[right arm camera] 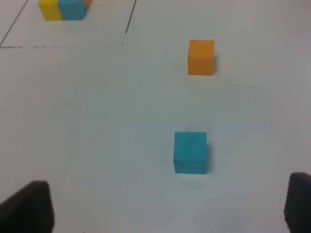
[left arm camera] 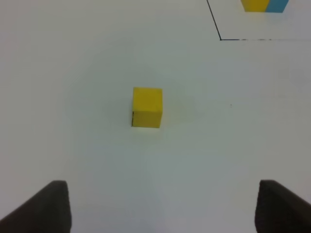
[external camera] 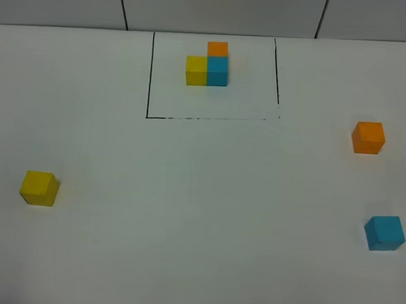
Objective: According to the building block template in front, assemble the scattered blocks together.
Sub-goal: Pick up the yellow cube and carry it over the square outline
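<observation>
The building block template (external camera: 208, 64) stands at the back inside a thin black drawn rectangle: a yellow and a blue cube side by side, an orange one behind the blue. The scattered blocks lie apart on the white table. The yellow cube (external camera: 39, 187) is at the left, the orange cube (external camera: 368, 137) at the right, the blue cube (external camera: 384, 233) nearer the front right. In the left wrist view my left gripper (left arm camera: 163, 208) is open, short of the yellow cube (left arm camera: 146, 107). My right gripper (right arm camera: 165, 204) is open too, short of the blue cube (right arm camera: 190, 152), with the orange cube (right arm camera: 201, 57) beyond. Neither arm shows in the exterior high view.
The white table (external camera: 200, 193) runs back to a grey panelled wall (external camera: 219, 8). The black frame line (external camera: 205, 118) marks the template's area. A corner of that frame (left arm camera: 221, 39) shows in the left wrist view.
</observation>
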Tool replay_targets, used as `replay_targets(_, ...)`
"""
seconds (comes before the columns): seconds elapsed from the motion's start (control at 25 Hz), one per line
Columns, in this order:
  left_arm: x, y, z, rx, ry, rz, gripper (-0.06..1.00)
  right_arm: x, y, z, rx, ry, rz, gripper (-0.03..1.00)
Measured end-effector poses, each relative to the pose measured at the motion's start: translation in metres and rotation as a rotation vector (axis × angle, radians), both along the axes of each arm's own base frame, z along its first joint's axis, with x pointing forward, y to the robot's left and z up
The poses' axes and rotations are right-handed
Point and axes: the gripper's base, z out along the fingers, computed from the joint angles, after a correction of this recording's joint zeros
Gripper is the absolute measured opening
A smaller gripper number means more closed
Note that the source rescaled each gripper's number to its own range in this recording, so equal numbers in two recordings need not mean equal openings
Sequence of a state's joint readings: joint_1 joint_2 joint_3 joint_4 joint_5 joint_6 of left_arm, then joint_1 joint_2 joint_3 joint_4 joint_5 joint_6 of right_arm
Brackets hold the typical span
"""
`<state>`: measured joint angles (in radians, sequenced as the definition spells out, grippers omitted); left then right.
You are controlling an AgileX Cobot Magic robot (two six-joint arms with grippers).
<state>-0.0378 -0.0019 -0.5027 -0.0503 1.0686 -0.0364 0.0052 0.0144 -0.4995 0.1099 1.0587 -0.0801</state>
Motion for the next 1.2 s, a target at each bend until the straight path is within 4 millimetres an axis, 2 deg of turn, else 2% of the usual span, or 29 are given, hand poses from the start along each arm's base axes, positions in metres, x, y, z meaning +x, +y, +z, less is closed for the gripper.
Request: replay_targets(1.2,0.0000,0.0000,0.0000,0.003,0.000,-0.002,0.75,0.0000,0.0000,0.0000,0.000,0.000,0.000,0.84)
